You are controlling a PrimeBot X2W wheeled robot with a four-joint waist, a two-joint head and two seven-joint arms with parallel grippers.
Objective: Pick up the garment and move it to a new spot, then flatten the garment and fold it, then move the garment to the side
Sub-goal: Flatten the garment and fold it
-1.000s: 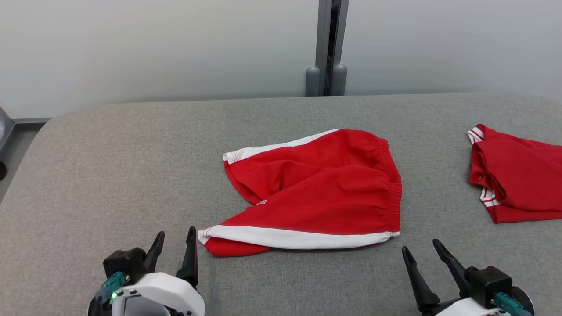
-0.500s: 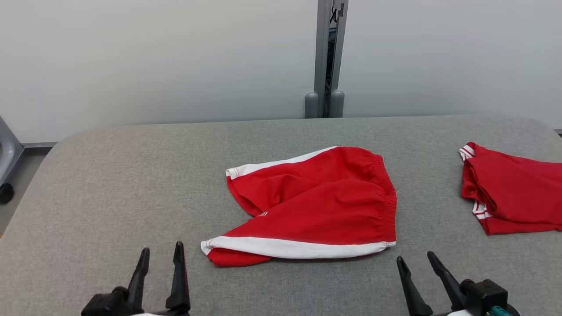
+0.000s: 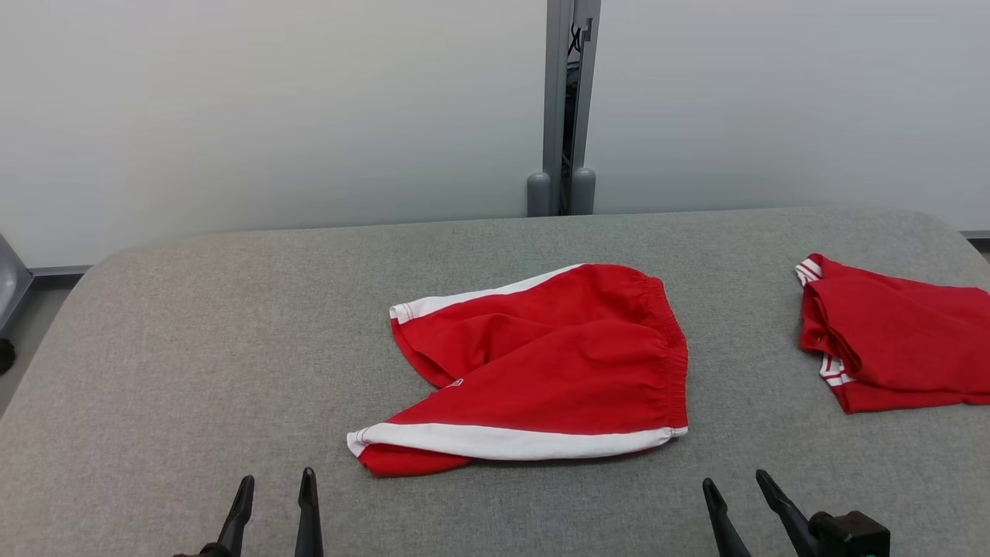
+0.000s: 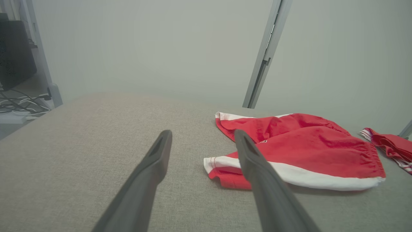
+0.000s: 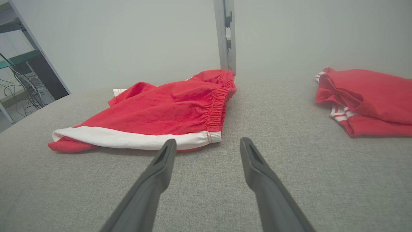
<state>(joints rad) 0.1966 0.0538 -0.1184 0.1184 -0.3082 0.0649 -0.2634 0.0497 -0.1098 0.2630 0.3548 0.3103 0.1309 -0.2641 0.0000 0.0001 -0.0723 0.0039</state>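
The garment (image 3: 541,371) is a pair of red shorts with white side stripes, lying crumpled in the middle of the grey padded table (image 3: 193,348); its elastic waistband faces right. My left gripper (image 3: 277,487) stands open at the lower left, a little short of the garment's near left corner (image 4: 222,167). At the lower right my right gripper (image 3: 735,489) is open too, just beyond the garment's waistband corner (image 5: 206,137). Nothing lies between either pair of fingers.
A second red garment (image 3: 889,340) with white trim lies bunched at the table's right edge, also seen in the right wrist view (image 5: 367,96). A grey post (image 3: 563,108) stands behind the table against a pale wall. Cables (image 4: 19,106) lie on the floor at left.
The camera has tilted up, so the table and garments sit lower in view. Both grippers have drawn back toward the bottom edge; the garment lies as before.
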